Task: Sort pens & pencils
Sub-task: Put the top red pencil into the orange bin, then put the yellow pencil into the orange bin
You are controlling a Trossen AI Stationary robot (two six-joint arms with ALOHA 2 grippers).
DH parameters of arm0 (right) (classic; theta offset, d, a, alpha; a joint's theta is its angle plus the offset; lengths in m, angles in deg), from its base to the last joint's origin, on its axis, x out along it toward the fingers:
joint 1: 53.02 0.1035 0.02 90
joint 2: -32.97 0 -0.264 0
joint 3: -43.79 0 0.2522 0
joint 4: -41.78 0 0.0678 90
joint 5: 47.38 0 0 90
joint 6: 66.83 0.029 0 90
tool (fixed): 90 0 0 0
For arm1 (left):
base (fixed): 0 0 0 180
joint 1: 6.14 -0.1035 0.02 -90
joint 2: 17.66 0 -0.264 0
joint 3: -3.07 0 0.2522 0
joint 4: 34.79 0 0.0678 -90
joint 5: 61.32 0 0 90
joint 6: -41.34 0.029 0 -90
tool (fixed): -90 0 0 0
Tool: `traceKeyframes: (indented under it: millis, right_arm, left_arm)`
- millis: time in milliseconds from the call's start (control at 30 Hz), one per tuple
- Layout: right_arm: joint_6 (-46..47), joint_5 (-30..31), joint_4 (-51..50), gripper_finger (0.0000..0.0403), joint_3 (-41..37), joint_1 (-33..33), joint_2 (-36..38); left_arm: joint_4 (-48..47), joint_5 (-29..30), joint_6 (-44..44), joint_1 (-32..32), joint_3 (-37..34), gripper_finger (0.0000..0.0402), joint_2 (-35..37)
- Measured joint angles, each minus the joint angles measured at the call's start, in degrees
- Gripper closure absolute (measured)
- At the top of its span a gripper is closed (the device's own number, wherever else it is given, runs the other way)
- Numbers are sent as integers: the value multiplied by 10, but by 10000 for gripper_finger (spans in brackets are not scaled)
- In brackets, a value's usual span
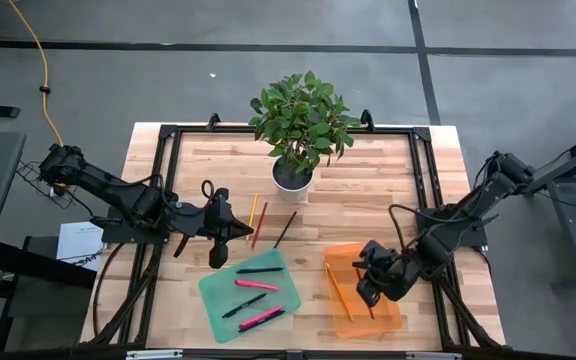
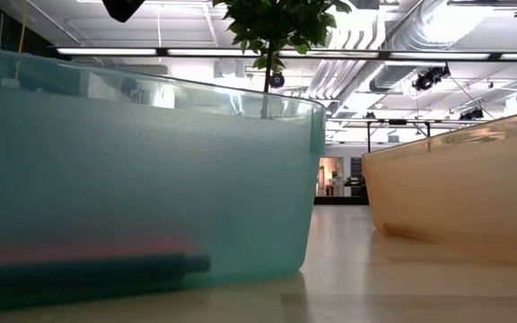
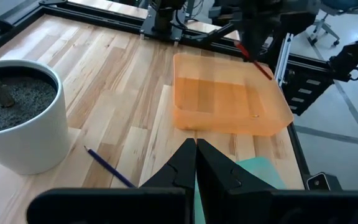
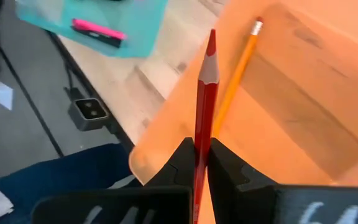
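My right gripper (image 1: 370, 288) hangs over the orange tray (image 1: 353, 318), shut on a red pencil (image 4: 204, 93). An orange pencil (image 4: 239, 65) lies flat on that tray's floor. The teal tray (image 1: 218, 292) holds three black pens (image 1: 258, 270) and two pink pens (image 1: 260, 319), all lying flat. Three pencils lie on the table between plant pot and teal tray: a yellow one (image 1: 251, 210), a red one (image 1: 260, 225) and a dark one (image 1: 284, 230). My left gripper (image 3: 196, 163) is shut on nothing, just left of these pencils. My right gripper pinches the red pencil's shaft (image 4: 201, 146) between its two fingers (image 4: 180, 158). The pencil runs along the fingers and its sharpened tip (image 4: 211, 38) sticks out beyond them. It is lifted clear over the orange tray's near part.
A white pot (image 3: 17, 118) with a leafy plant (image 1: 303, 115) stands at the middle of the table's far side. A black frame (image 1: 168, 135) runs round the tabletop. Bare wood lies between the two trays and at the far right.
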Motion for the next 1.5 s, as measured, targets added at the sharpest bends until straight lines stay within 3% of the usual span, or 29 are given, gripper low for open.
traceKeyframes:
  millis: [167,567,900,1500]
  right_arm:
    - [10,-12,-27,400,0,-10,0]
    - [-26,-118,-31,400,0,-59,-50]
    - [-25,-130,-3,399,0,-61,-74]
    - [-29,-99,-2,303,0,-68,-74]
  left_arm:
    - [0,0,-1,0,0,401,0]
    - [-5,4,-13,0,0,401,0]
    - [-12,4,-13,0,0,401,0]
    - [-32,3,-14,0,0,401,0]
